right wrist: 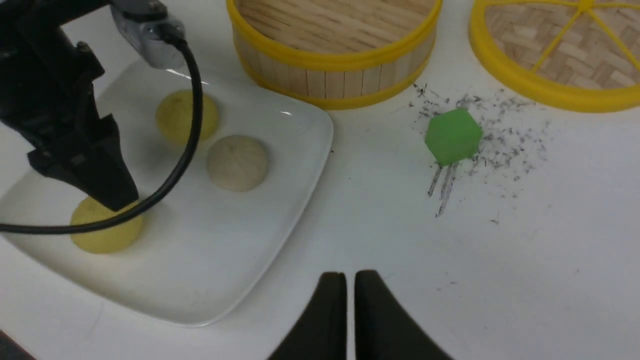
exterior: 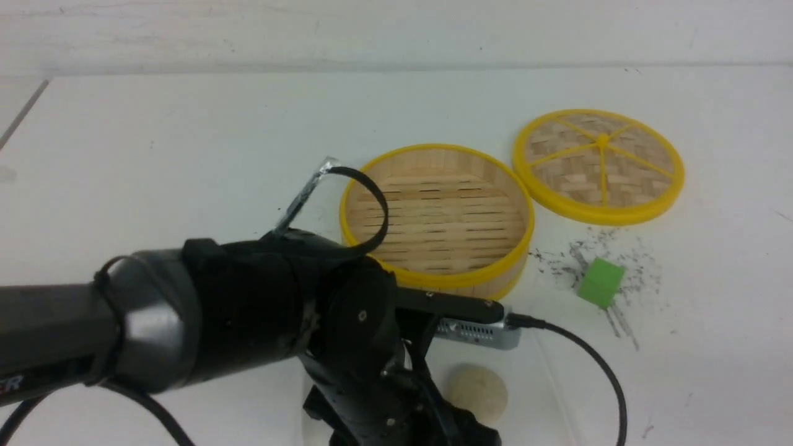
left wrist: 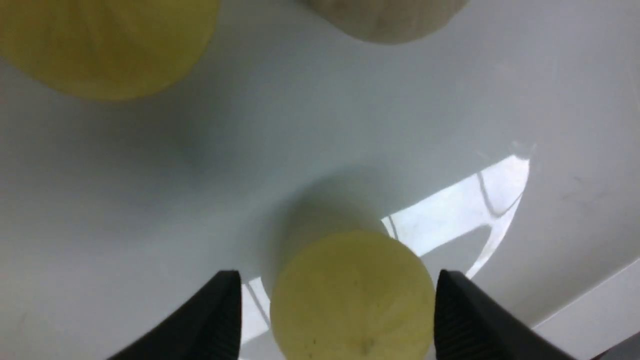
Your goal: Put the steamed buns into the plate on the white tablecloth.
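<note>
All three buns lie in the plate [right wrist: 215, 240], which sits on the white tablecloth [right wrist: 500, 275] just beside the steamer [right wrist: 330, 65]. The steamer itself is empty. One yellow bun [right wrist: 186, 116] is nearest to the steamer, the beige bun [right wrist: 237, 162] is a little farther, and the second yellow bun [left wrist: 352, 295] is farthest. The left fingers [left wrist: 215, 320] stand apart on both sides of this last bun and do not squeeze it. The right fingers [right wrist: 332, 310] are together and hold nothing. I judge the task nearly done; the left fingers are about to close on the last bun.
</note>
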{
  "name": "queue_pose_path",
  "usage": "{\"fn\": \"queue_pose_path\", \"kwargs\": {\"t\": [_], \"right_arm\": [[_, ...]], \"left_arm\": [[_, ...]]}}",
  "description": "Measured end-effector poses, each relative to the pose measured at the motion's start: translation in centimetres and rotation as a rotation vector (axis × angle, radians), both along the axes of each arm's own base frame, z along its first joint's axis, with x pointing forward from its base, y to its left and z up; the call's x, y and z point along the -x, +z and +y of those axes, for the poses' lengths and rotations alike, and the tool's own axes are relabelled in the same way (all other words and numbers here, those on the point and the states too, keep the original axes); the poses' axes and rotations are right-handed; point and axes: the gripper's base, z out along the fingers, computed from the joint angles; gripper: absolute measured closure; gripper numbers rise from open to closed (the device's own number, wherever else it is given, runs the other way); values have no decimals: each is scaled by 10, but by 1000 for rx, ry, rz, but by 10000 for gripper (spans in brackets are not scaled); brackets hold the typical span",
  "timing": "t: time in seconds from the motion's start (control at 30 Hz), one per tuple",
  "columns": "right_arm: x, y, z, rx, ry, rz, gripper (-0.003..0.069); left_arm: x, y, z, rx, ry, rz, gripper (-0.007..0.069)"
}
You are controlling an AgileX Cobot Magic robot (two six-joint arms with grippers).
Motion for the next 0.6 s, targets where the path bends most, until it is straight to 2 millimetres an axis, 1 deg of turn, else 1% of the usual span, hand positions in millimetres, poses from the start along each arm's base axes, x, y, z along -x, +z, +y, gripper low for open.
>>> {"fn": "queue_pose_path", "kwargs": {"t": [0.03, 0.07, 0.13, 0.17, 0.23, 0.33, 0.43, 0.47, 0.53, 0.6], "right_arm": [[3, 1, -1, -2, -5, -5, 612], [14, 4, -6, -11, -30, -31, 612], [25, 6, -12, -29, -68, -64, 612], [34, 6, -19, -57, -122, -88, 612], [48, 4, -30, -98, -210, -148, 612], [59, 4, -39, -162, -289, -227, 612], [53, 1, -40, -199, -321, -258, 612], [51, 0, -39, -202, -322, -260, 612], [35, -9, -34, -220, -318, -262, 635], [27, -15, -31, -225, -315, -252, 658]], "left_arm": [[0, 2, 0, 0, -4, -7, 109], [-3, 9, -1, 5, -17, -38, 109], [-6, 18, -2, 10, -31, -69, 113], [-9, 27, -3, 8, -48, -103, 121], [-14, 39, -6, 5, -66, -142, 147], [-19, 52, -9, 14, -74, -175, 196], [-20, 57, -11, 30, -73, -188, 286], [-20, 58, -11, 32, -73, -189, 302], [-20, 58, -12, 37, -72, -195, 431], [-20, 58, -12, 37, -72, -195, 480]]}}
